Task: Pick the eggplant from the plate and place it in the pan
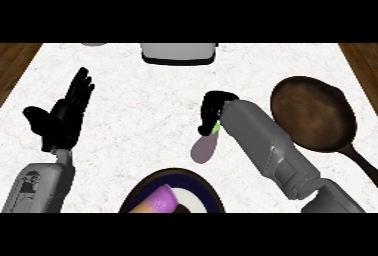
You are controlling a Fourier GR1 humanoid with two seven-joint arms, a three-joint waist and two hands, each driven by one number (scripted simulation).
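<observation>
My right hand (215, 109) is curled round the stem end of the pale purple eggplant (205, 148), which hangs down from it over the counter, green cap uppermost. The eggplant is above the far edge of the dark plate (199, 181) at the bottom centre and left of the brown pan (310, 112). The pan sits at the right, its handle (362, 161) pointing toward the lower right. My right forearm runs between the eggplant and the pan. My left hand (63, 117) rests open at the left, fingers up.
A pink and orange item (159, 200) lies on the plate. A grey and black appliance (179, 52) stands at the counter's far edge. Wooden floor shows past the counter's left and right edges.
</observation>
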